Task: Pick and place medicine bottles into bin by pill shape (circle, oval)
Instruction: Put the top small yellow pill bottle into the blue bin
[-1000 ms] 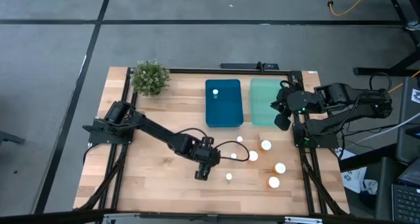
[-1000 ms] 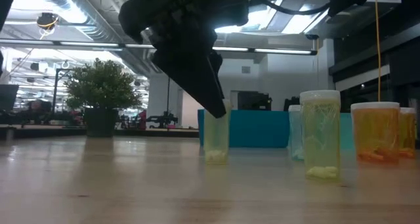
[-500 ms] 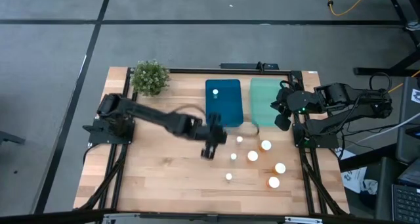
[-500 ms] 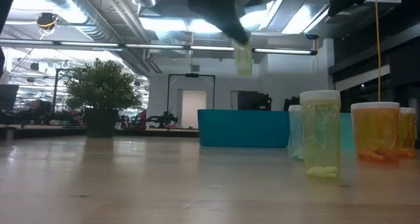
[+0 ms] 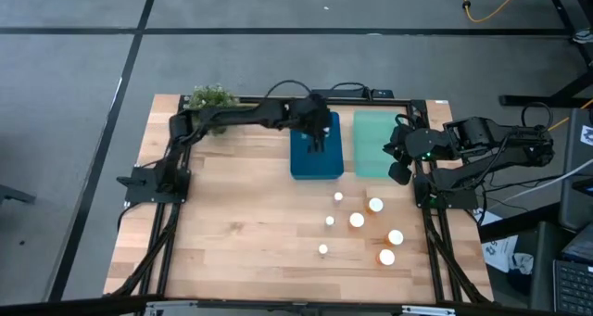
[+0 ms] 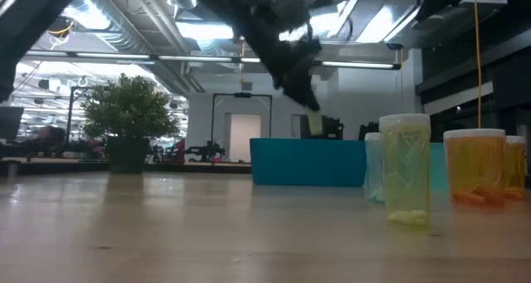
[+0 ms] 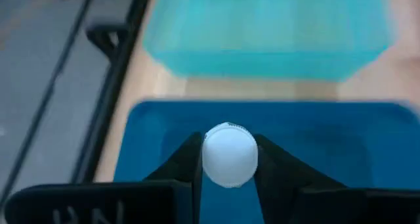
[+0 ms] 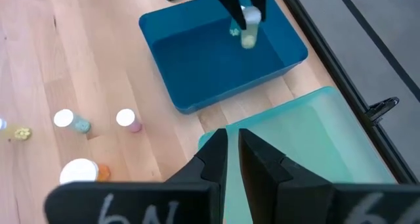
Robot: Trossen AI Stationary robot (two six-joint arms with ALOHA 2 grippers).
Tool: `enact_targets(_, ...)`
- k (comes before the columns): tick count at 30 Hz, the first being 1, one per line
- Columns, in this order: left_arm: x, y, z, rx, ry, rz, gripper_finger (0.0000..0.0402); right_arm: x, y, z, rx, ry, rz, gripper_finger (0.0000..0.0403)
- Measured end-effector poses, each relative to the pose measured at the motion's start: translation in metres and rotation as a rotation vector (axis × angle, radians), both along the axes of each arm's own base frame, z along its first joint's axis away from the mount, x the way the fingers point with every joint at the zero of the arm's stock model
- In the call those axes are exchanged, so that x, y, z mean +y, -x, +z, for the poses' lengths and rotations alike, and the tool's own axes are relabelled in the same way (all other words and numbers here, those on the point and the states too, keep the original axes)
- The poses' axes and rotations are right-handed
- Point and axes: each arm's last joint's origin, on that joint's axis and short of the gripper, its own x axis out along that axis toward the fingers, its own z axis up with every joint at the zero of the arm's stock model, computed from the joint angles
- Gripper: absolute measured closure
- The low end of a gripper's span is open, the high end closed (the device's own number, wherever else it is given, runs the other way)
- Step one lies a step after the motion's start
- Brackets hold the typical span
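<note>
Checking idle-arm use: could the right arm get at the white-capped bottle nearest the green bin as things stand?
Probably yes. The right gripper hovers at the green bin's near corner, the bottle stands close by on bare wood, and the left gripper is away over the blue bin.

On the wooden bench (image 5: 232, 233), the deep blue plastic bin (image 5: 316, 158) sits just left of the pale green plastic bin (image 5: 372, 145). The left pincer (image 5: 317, 138) holds a small white-capped bottle (image 7: 229, 154) over the blue bin. Seven white-capped bottles (image 5: 357, 220) stand in front of the bins. A potted green plant (image 5: 209, 98) occupies the far left corner.
</note>
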Motion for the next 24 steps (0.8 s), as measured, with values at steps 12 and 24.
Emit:
enact_targets(12,0.05,-0.004,-0.038,0.067,0.091,0.045,0.0317,0.0,0.001,0.0,0.009,0.0,0.001,0.036)
enact_targets(24,0.042,-0.001,-0.049,0.154,0.147,0.026,0.0316,0.0,0.001,0.0,0.008,0.002,0.001,0.036)
